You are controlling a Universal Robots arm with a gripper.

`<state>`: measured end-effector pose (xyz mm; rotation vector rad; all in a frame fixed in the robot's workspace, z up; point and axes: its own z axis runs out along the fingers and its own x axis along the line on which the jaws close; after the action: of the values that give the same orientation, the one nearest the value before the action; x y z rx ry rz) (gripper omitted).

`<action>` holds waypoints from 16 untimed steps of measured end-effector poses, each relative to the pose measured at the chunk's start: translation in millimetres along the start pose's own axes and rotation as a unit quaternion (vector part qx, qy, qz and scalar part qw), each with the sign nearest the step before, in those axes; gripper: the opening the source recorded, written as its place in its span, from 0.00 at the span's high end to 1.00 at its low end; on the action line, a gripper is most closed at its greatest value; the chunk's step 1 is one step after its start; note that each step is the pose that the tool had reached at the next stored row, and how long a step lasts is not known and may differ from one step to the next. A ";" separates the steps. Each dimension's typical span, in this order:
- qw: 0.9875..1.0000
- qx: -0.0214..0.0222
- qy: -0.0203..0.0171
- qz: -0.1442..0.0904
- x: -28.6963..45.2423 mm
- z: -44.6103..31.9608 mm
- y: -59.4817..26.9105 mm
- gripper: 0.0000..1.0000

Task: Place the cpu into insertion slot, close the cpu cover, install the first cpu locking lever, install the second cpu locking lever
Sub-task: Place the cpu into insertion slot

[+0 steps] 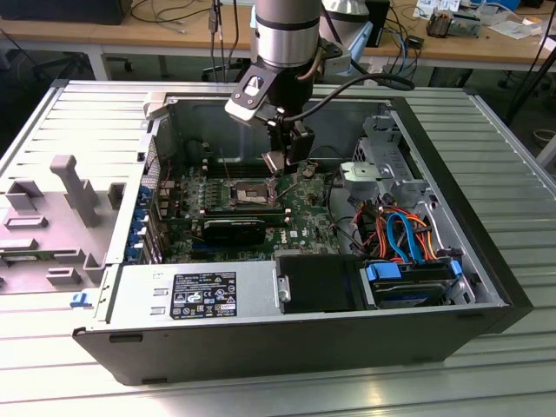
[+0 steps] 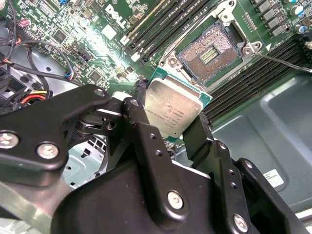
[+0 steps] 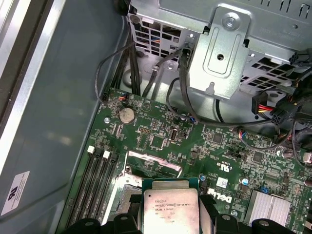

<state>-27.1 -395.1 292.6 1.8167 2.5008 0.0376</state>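
The cpu (image 2: 173,109), a flat square chip with a silvery top and green edge, is clamped between the black fingers (image 2: 197,136) of my gripper (image 2: 170,117). It hangs tilted above the green board, a short way off the insertion slot (image 2: 209,51), which lies uncovered with its pin field showing. In the first wrist view the cpu (image 3: 170,209) sits in the gripper (image 3: 170,222), and the cpu cover (image 3: 153,165) stands raised behind it. In the exterior view the gripper (image 1: 276,167) hovers just above and to the right of the insertion slot (image 1: 252,193).
The board lies inside an open computer case (image 1: 486,261). Long black memory slots (image 2: 156,24) flank the socket, and a thin lever rod (image 2: 282,62) sticks out beside it. A metal drive cage (image 3: 219,48), loose cables (image 1: 400,230) and a power supply (image 1: 195,295) crowd the case.
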 end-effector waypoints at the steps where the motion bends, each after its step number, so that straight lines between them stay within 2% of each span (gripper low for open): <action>1: 1.000 0.000 0.000 0.000 0.0 0.0 0.0 0.45; 16: 1.000 0.000 0.000 0.009 0.0 0.4 0.0 0.45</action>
<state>-27.1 -395.1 292.2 1.8392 2.4840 0.0369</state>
